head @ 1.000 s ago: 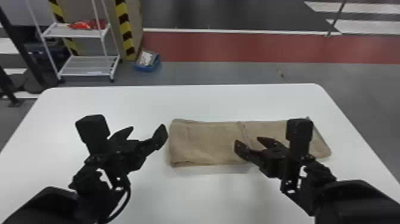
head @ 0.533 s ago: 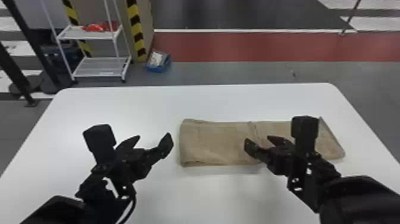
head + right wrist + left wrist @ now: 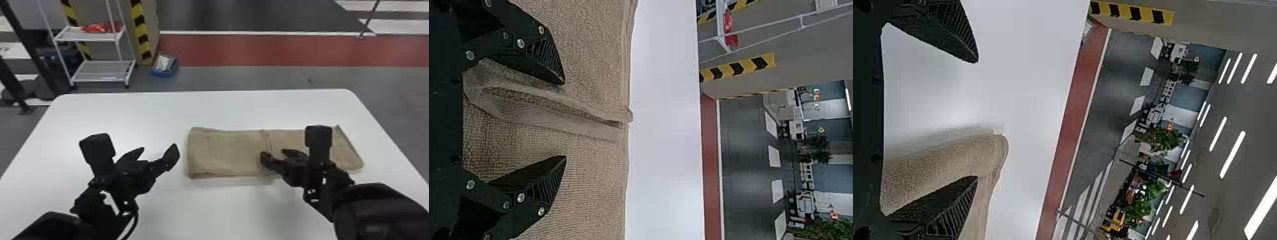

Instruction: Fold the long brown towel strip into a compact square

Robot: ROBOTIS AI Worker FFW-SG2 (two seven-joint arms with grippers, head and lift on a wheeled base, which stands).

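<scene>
The folded brown terry towel strip (image 3: 226,150) lies on the white, round-cornered table (image 3: 204,108), its length running roughly parallel to the far edge and its right end near the right edge. Left gripper (image 3: 156,150): fingers spread apart, located near the strip's left end. Right gripper (image 3: 275,153): fingers spread apart, positioned at the strip's middle portion — one finger to each side of the raised crosswise fabric edge (image 3: 549,117); finger-to-cloth contact cannot be determined.

The left arm (image 3: 48,226) and right arm (image 3: 376,210) are apart; the left gripper (image 3: 158,148) and right gripper (image 3: 273,153) both have their fingers (image 3: 549,65) spread.
</scene>
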